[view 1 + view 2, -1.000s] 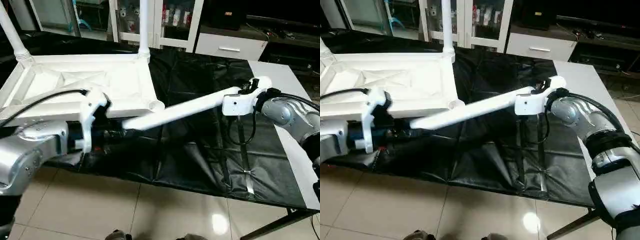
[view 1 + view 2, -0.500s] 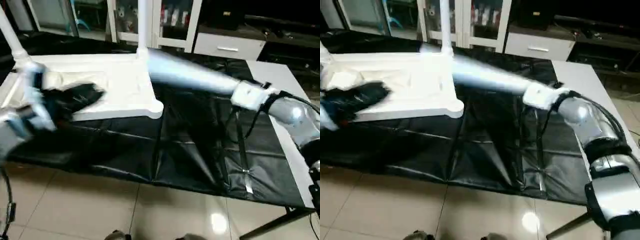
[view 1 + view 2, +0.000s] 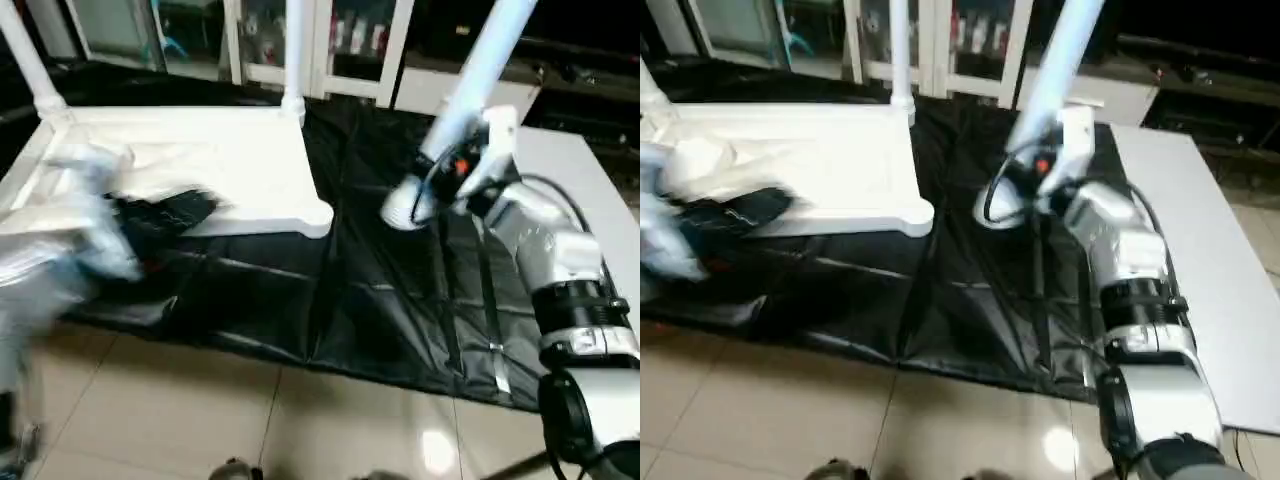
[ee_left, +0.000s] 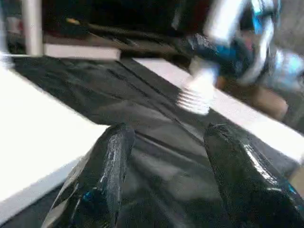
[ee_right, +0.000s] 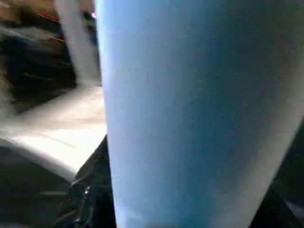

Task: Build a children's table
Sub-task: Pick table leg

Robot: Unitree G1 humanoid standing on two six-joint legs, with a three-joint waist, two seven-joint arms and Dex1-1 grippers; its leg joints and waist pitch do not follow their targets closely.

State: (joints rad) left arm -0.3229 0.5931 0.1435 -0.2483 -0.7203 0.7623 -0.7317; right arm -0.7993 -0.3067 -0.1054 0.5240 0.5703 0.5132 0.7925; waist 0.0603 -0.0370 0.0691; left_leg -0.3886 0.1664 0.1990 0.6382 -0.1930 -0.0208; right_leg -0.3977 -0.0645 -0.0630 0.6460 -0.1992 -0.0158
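- Tabletop (image 3: 200, 165): lying upside down at upper left of the head view on the black cover (image 3: 380, 300), so its near corner socket (image 3: 318, 217) is facing up, empty.
- Two fitted legs (image 3: 293, 50): standing in the far sockets.
- Right gripper (image 3: 462, 165): grasping a loose leg (image 3: 480, 60) steeply upright, threaded end (image 3: 400, 208) pointing down, apparently for insertion.
- Left gripper (image 4: 164, 175): hovering released beside the tabletop edge, fingers (image 4: 109, 166) apart, holding nothing.
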